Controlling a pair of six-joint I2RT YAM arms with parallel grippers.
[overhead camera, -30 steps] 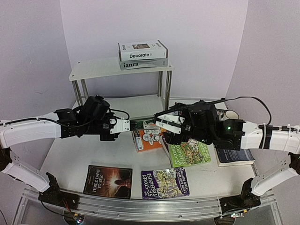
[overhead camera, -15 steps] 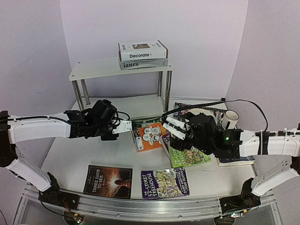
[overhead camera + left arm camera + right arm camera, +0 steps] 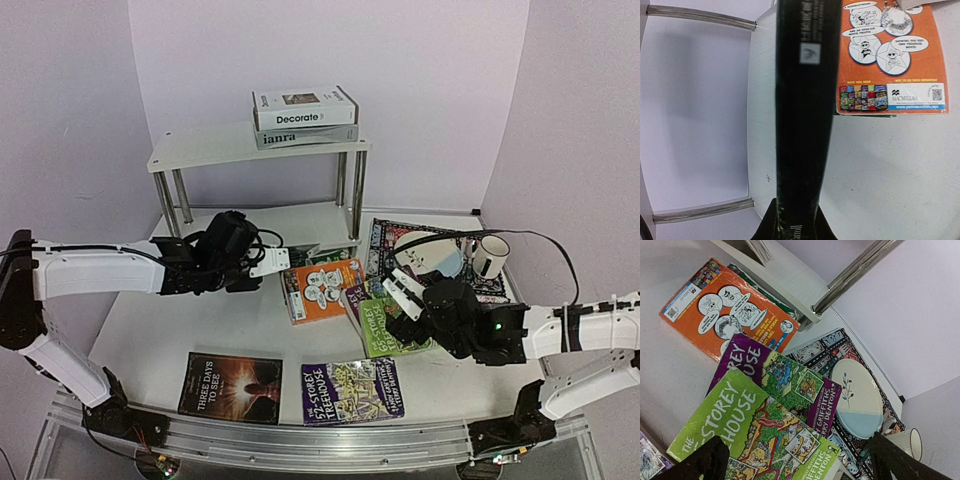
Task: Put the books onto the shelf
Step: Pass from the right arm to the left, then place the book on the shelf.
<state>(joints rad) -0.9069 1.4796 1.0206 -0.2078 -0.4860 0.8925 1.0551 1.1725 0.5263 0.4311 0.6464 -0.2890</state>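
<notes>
The white shelf point(image 3: 200, 148) stands at the back with the "Decorate" book point(image 3: 303, 108) stacked on the grey "ianra" book point(image 3: 300, 137) on its top tier. My left gripper point(image 3: 271, 262) is shut on a dark book point(image 3: 801, 100), held edge-on in front of the shelf's lower board point(image 3: 761, 95). My right gripper point(image 3: 402, 291) hangs open and empty above the green Treehouse book point(image 3: 755, 435) and the purple one point(image 3: 785, 375). An orange book point(image 3: 322, 288) lies between the arms. "Three Days to See" point(image 3: 230, 387) and another purple Treehouse book point(image 3: 352, 390) lie near the front.
A patterned placemat point(image 3: 385, 238) with a plate point(image 3: 428, 252) and a mug point(image 3: 491, 255) sits at the right, just past the shelf's chrome leg point(image 3: 856, 274). A metal rail point(image 3: 300, 445) runs along the table's front edge.
The right gripper has drawn back to the right and sunk toward the green book. The left gripper has carried the dark book a little further toward the shelf.
</notes>
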